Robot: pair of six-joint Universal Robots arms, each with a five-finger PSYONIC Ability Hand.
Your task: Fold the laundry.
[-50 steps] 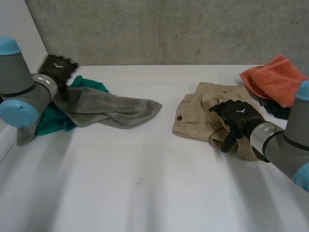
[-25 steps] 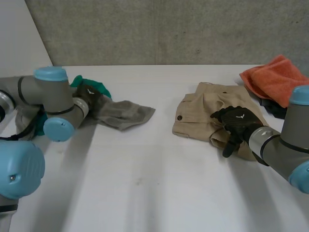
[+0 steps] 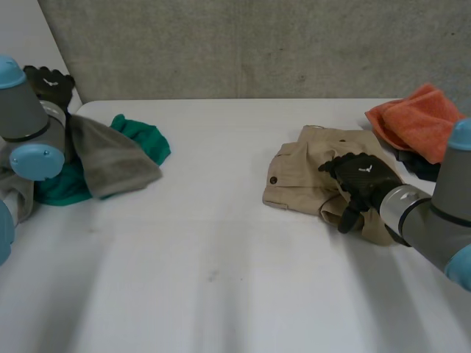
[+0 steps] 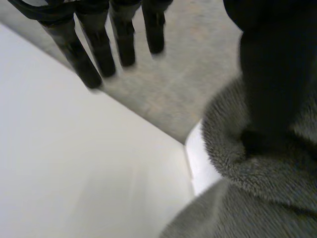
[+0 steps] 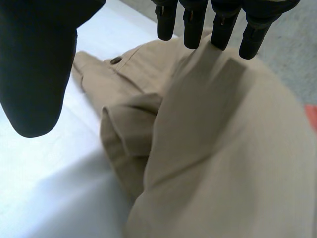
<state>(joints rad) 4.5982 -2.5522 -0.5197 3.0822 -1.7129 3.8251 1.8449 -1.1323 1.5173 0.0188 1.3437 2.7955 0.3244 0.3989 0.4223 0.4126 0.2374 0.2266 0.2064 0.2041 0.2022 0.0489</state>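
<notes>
We take the tan garment (image 3: 305, 173) as our mark. It lies crumpled on the white surface (image 3: 221, 265), on the right arm's side, with a button showing at one edge. Our right hand (image 3: 360, 176) rests on the part of the garment nearest the right arm. In the right wrist view its fingers (image 5: 190, 25) reach out nearly straight, tips at the tan cloth. The thumb (image 5: 37, 64) stands wide apart from them, above the bare surface beside the garment, and the hand grasps nothing.

Near the garment, farther toward the right arm's side, an orange towel (image 3: 419, 121) lies bunched, with a dark cloth (image 3: 421, 165) showing at its near edge.

Well apart from the garment, at the opposite end of the surface, our left hand (image 3: 48, 79) is held up past the far corner. A grey towel (image 3: 110, 158) hangs from the left thumb and trails onto the surface, covering part of a green cloth (image 3: 147, 140). In the left wrist view the fingers (image 4: 81, 59) are straight and spread, clear of the towel. The thumb (image 4: 270, 74) lies against the fleecy grey pile, so the towel is draped there, not pinched.
</notes>
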